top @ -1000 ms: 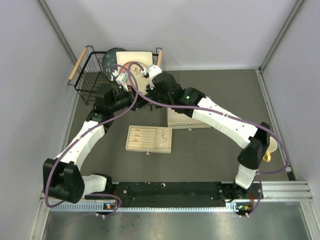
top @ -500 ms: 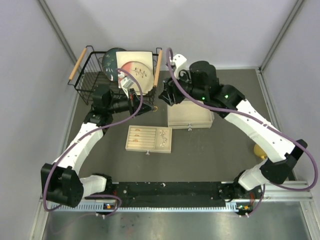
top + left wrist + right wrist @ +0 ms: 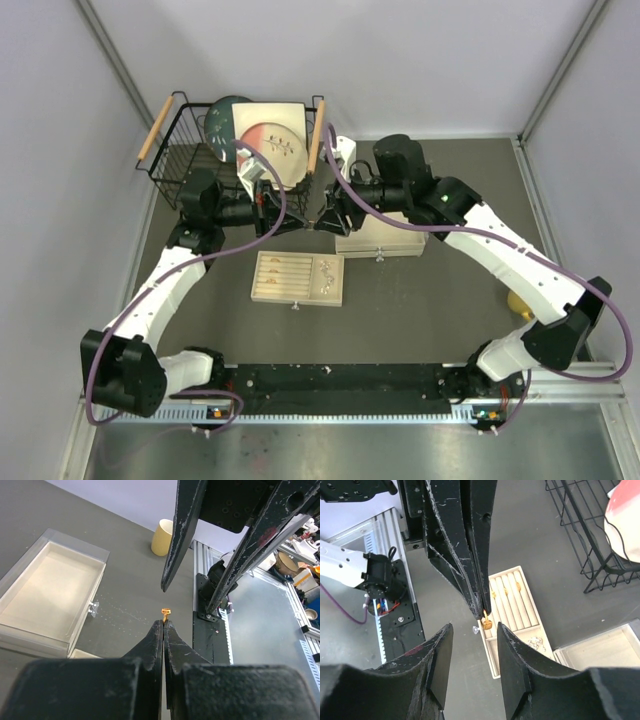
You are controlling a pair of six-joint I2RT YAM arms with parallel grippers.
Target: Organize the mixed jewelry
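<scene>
A small gold-orange ring sits pinched at the tip of the left gripper, jaws closed on it above the counter. The right gripper faces it, jaws partly open.

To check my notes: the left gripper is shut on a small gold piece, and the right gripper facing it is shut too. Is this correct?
Not quite: the right gripper is open, its fingers apart, as the right wrist view shows. The left gripper is indeed shut on the small gold piece.
</scene>
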